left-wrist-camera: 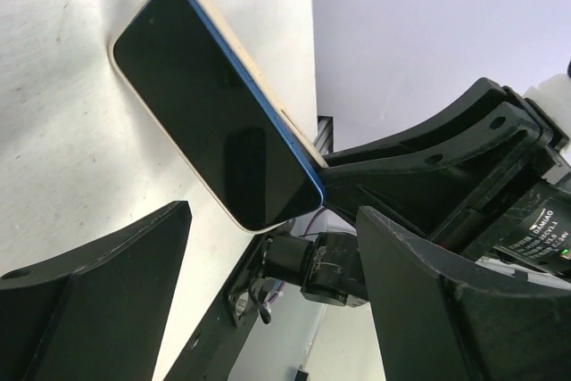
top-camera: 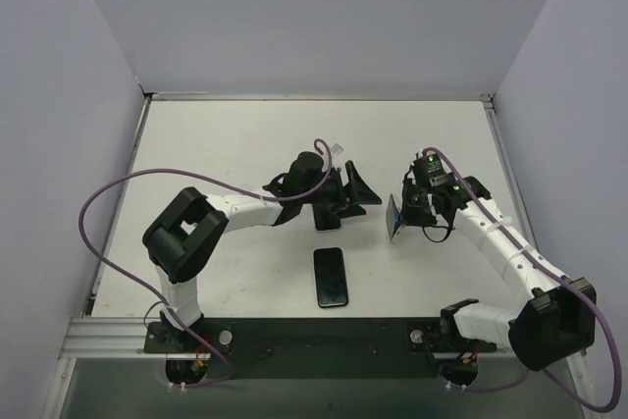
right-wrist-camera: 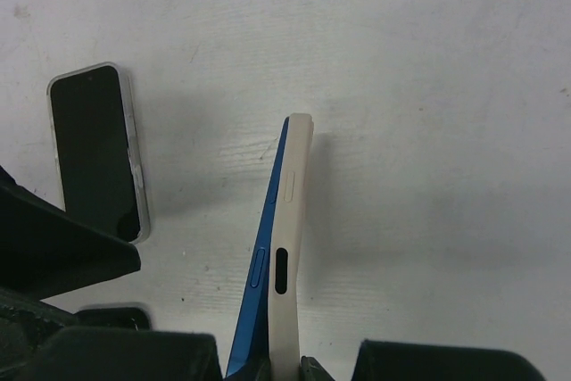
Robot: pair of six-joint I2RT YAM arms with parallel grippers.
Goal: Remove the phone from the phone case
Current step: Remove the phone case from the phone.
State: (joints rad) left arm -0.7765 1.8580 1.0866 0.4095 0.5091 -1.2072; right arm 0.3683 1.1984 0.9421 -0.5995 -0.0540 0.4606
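Observation:
A blue phone (right-wrist-camera: 259, 292) sits in a cream case (right-wrist-camera: 290, 220) and is held on edge above the table by my right gripper (right-wrist-camera: 285, 368), which is shut on it. Near the gripper the phone's blue edge stands a little apart from the case. In the top view the cased phone (top-camera: 395, 218) is at my right gripper (top-camera: 412, 211). My left gripper (top-camera: 345, 201) is open and empty just left of it. In the left wrist view the phone's dark screen (left-wrist-camera: 214, 113) faces my open left gripper (left-wrist-camera: 272, 247), not touching it.
A second dark phone in a clear case (top-camera: 331, 277) lies flat on the white table (top-camera: 226, 134) near the front middle; it also shows in the right wrist view (right-wrist-camera: 94, 153). Grey walls stand on three sides. A black base rail (top-camera: 324, 336) runs along the near edge.

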